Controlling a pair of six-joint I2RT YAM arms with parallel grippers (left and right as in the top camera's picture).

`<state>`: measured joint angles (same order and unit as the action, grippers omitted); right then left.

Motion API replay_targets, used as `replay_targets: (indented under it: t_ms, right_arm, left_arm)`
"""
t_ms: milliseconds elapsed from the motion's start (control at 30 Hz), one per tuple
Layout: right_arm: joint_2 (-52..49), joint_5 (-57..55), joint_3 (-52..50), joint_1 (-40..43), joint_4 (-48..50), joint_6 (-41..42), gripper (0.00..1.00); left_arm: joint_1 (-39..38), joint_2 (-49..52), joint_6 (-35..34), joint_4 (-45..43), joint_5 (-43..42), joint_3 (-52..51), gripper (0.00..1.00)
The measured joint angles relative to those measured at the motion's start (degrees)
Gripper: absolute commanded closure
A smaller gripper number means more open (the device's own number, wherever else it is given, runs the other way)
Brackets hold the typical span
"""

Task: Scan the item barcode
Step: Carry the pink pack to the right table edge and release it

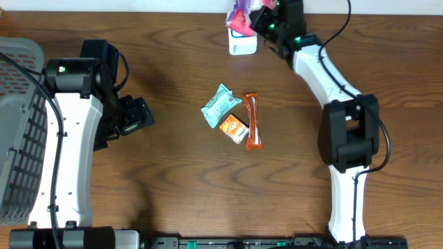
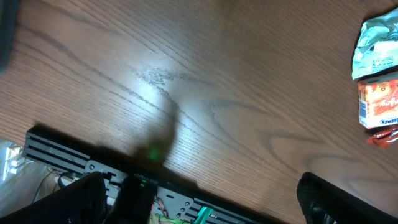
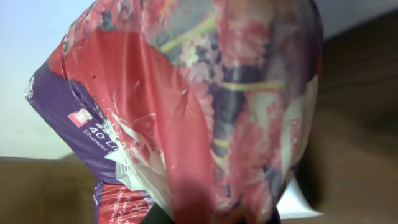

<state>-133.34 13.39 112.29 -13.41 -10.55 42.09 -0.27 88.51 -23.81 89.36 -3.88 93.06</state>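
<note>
- Grips a floral plastic packet (image 1: 241,14) in the right pincer (image 1: 261,17), clenched on it at the far edge of the counter (image 1: 173,62).
- Holds that packet over the far end of a white device (image 1: 243,44) lying flat on the wood; touching or apart, cannot tell.
- Fills nearly the whole right wrist view with the packet (image 3: 205,112): crinkled film printed in red, pink and purple, with a patch of white lettering on the purple side too blurred to read in full.
- Shows a white corner (image 3: 300,208) poking out below the packet on the right, with dark wood behind it.
- Leaves the left pincer (image 1: 136,116) released, jaws wide, grasping nothing, over bare wood on the left half of the counter.
- Catches both dark fingers (image 2: 84,199) at the bottom of the left wrist view, far apart, with a black rail (image 2: 62,152) crossing between and behind them.
- Finds three small items near the middle of the counter, well apart from either pincer: a teal packet (image 1: 221,105), an orange packet (image 1: 234,128) touching its lower corner, and a red-orange bar (image 1: 252,121) lying lengthwise just beside both on the right.
- Picks up the teal packet (image 2: 376,46) and the orange packet (image 2: 379,102) again at the right edge of the left wrist view.
- Places a grey basket (image 1: 17,138) at the left edge of the counter, beside the left arm.
</note>
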Motion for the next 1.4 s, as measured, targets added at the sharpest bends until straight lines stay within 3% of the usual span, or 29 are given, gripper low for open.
replay_targets:
  t_ms: [367,533,633,1033,1267,1300,1333,1400]
  right_arm:
    - [9.5,-2.6,2.6,10.0,-27.0,-9.3,0.99]
    - [14.3,-8.3,4.4,20.2,-42.6,-15.9,0.99]
    - [14.1,-10.0,3.7,24.5,-46.5,-18.6,0.99]
    - [14.1,-18.6,-4.6,34.0,-40.3,-19.7,0.99]
    - [14.1,-19.2,-13.7,36.8,-30.8,-8.7,0.99]
    - [14.1,-19.2,-14.6,37.3,-29.7,-7.1,0.96]
    - [14.1,-19.0,-15.5,37.8,-28.5,-5.6,0.85]
    - [14.1,-18.1,-17.0,39.1,-26.2,-3.2,0.83]
  left_arm:
    - [0.0,0.0,0.0,0.0,0.0,0.0,0.02]
    - [0.0,0.0,0.0,0.0,0.0,0.0,0.02]
    - [0.0,0.0,0.0,0.0,0.0,0.0,0.02]
    - [0.0,0.0,0.0,0.0,0.0,0.0,0.02]
    - [0.0,0.0,0.0,0.0,0.0,0.0,0.02]
    - [0.0,0.0,0.0,0.0,0.0,0.0,0.02]
    - [0.0,0.0,0.0,0.0,0.0,0.0,0.02]
    - [0.0,0.0,0.0,0.0,0.0,0.0,0.02]
